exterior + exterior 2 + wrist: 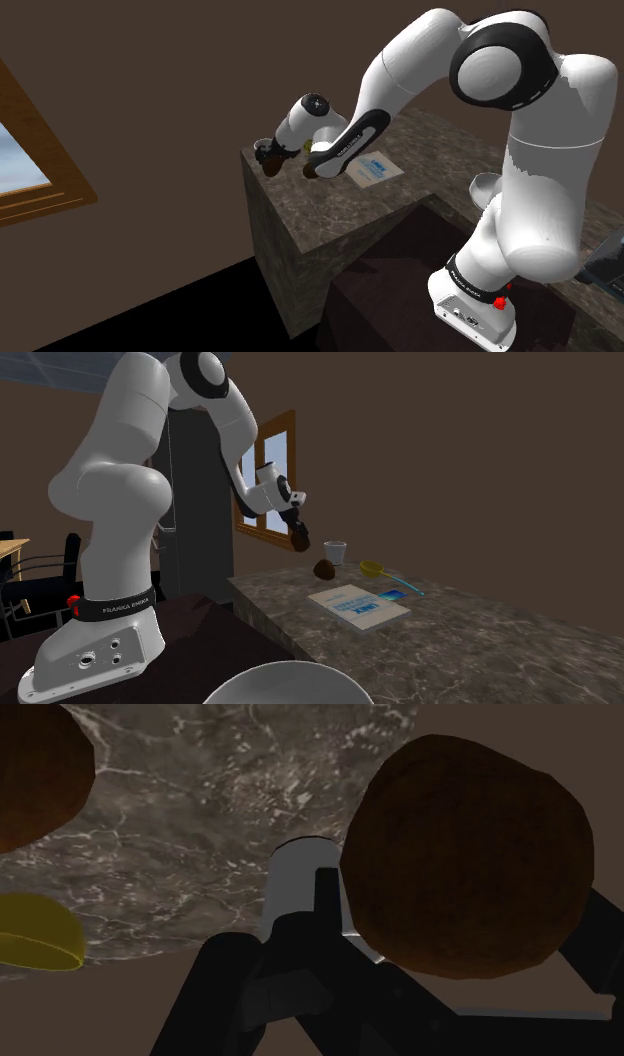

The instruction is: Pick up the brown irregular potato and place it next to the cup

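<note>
**Potato was in the claw, hanging over the counter by the cup**

So at this pt the claw (298, 534) had the potato (300, 542), a brown, lumpy, roundish thing. In the wrist view the 2 fingers (325, 899) were pressed onto it, 1 each side. They were spread just as wide as the potato itself, w/ nothing else in between. The potato sat right at the fingertips and bulged out past them.

It was up off the counter (480, 642), not touching the top. In the 2nd exterior view it hung to the left of the cup (335, 552) and a bit higher than the rim, near but apart. In the wrist view the cup looked pale and plain. It sat beyond the fingertips, partly hidden behind 1 finger, w/ dark marbled stone around it.

Other stuff:
- A 2nd brown lump (325, 568) lay on the counter just beside the cup. Touching or not, couldn't tell.
- A yellow scoop (372, 567) w/ a blue handle lay on the cup's other side.
- A white-and-blue booklet (358, 604) lay flat nearer the camera.
- A white bowl (285, 687) sat at that view's bottom edge.

In the shoulder view the arm (400, 80) reached out to the counter's far left corner, w/ claw & potato over it. A wood-framed window (40, 170) was on the wall at left.
</note>
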